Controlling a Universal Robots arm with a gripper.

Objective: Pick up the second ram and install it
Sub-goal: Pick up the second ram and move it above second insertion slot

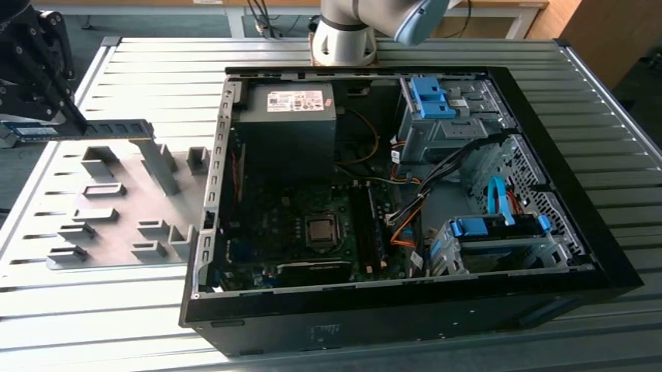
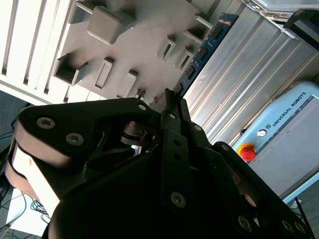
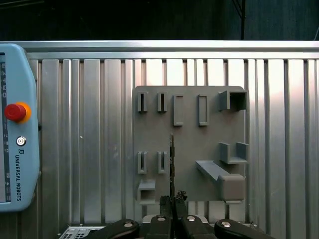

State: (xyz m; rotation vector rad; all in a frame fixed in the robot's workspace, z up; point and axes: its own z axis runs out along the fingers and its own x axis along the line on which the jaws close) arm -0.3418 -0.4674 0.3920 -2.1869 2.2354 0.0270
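The second ram (image 1: 114, 129), a long, thin blue-green memory stick with black chips, is grasped firmly by the black gripper (image 3: 172, 199) fingers (image 3: 163, 202). It is held level and on edge, an attitude judged to suit slot insertion, above the grey plastic fixture plate (image 1: 124, 167) on the ribbed metal surface (image 1: 155, 54). A white label (image 1: 294, 101) is seen inside the open black computer case (image 1: 414, 318); its print cannot be made out.

second ram (image 2: 202, 52): near end hidden behind gripper (image 2: 172, 99) in second wrist view | arm (image 1: 346, 31): cut off by exterior view's edge
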